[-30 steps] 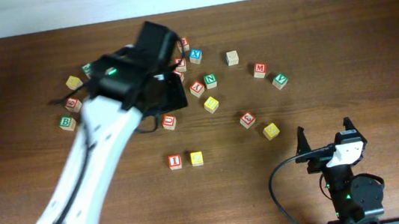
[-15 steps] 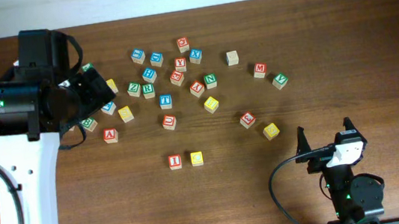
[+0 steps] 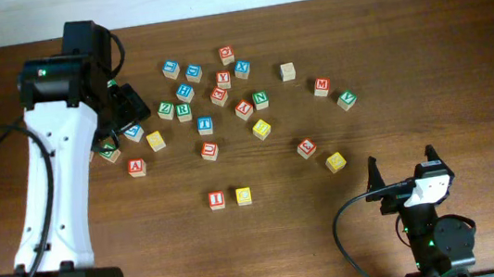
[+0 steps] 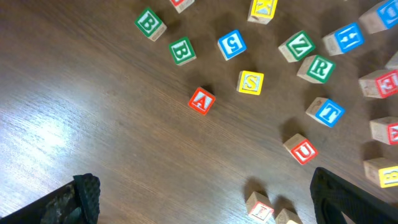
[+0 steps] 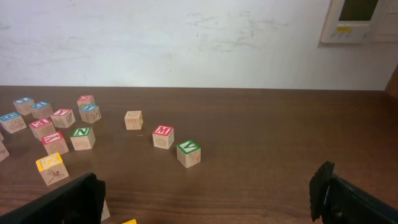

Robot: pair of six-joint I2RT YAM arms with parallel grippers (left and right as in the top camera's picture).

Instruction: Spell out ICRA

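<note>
Glossy grained wood tabletop bears the square, red-faced wooden A cube.

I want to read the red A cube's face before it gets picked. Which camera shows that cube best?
The left wrist view: the A cube sits large and unobstructed, its letter legible. The overhead view shows the same cube whole but small. No A cube can be made out in the right wrist view.
</note>
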